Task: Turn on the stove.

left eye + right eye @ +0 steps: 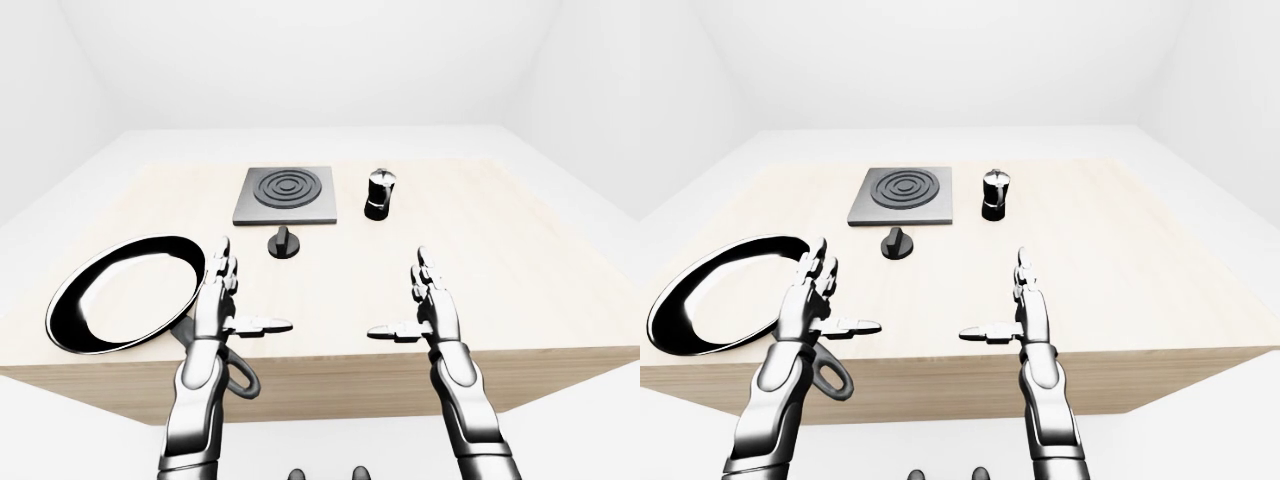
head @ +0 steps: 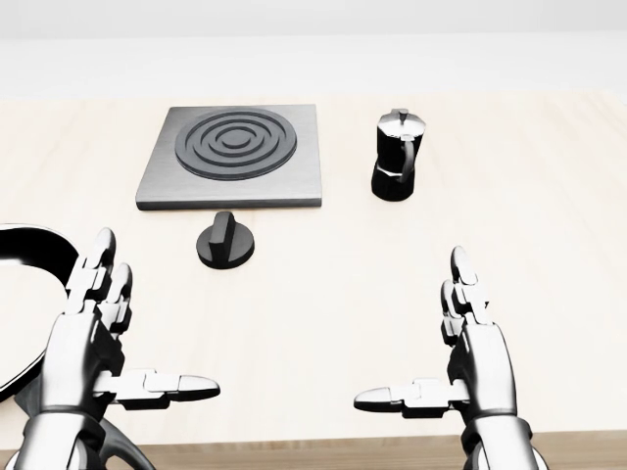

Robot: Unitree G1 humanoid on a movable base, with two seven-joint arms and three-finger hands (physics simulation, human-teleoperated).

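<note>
Stove (image 2: 232, 157) – flat grey square plate with dark concentric rings – sits on the pale wood surface (image 2: 549, 225), upper left of centre in head view. Its black knob (image 2: 225, 242) lies just below the plate's lower edge, apart from it. Moka pot (image 2: 398, 155) stands upright to the right of the stove, near but not touching. Black frying pan (image 1: 125, 290) at the surface's left side, handle pointing toward the near edge. Left hand (image 2: 93, 338) hovers low left, fingers spread, thumb out, holding nothing – partly over the pan rim. Right hand (image 2: 470, 343) low right, likewise spread and empty. Both well below the knob.
</note>
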